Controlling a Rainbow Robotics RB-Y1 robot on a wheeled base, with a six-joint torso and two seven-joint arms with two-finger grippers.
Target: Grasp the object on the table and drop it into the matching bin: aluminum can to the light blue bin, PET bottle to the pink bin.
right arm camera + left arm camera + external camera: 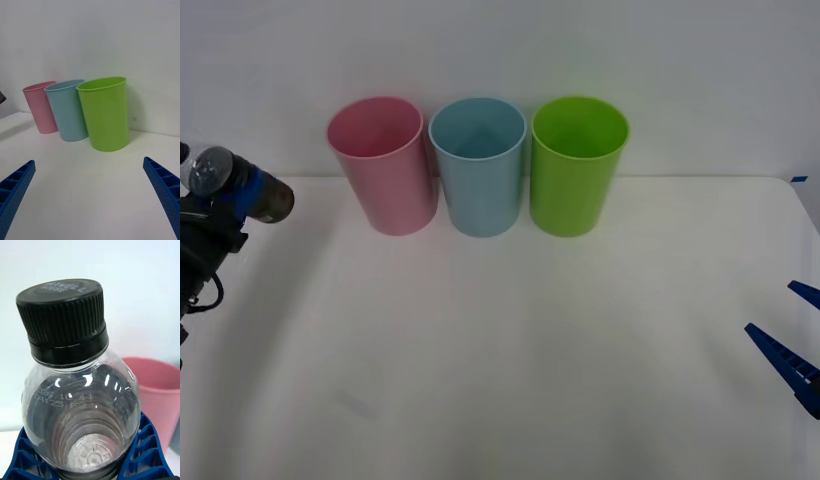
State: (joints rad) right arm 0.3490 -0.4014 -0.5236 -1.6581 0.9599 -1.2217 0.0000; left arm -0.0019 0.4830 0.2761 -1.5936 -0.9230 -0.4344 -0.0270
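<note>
Left tool point(242, 192) grips PET bottle point(80, 397), seemingly lifted, beside pink bin point(383, 165).

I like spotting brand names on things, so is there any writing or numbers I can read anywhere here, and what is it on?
"MAXWELL HOUSE": raised letters on the black cap of the PET bottle held in the left pincer; faint, so this is my best reading.
Printed code on the bottle's clear shoulder: only partly readable, including "04:25".
Pink bin, light blue bin, lime green bin: no writing visible.
</note>
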